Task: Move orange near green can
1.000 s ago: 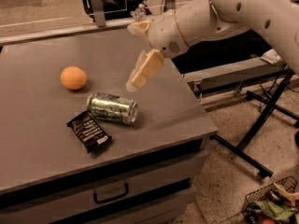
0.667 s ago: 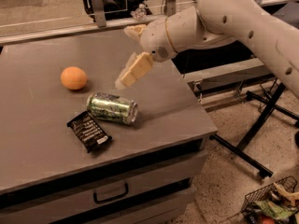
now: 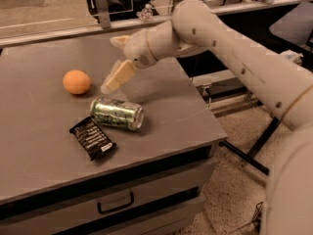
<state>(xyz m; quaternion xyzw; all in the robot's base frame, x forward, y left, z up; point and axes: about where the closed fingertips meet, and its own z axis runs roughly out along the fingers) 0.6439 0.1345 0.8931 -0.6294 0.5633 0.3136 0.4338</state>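
Note:
The orange (image 3: 77, 82) sits on the grey table top (image 3: 44, 58) at the left. The green can (image 3: 117, 113) lies on its side to the right of it and nearer the front, apart from it. My gripper (image 3: 109, 64) hangs over the table just right of the orange and above the can. It is open and empty. Its lower finger (image 3: 117, 76) points down-left towards the orange, and its tip is a short gap away from the fruit.
A black snack wrapper (image 3: 93, 138) lies in front of the can, close to it. The table's right edge (image 3: 205, 106) drops to a speckled floor with dark metal legs (image 3: 254, 151). A drawer with a handle (image 3: 115, 203) is below the front edge.
My gripper has moved left across the table, from right of the can to close beside the orange. The orange, can and wrapper have not moved.

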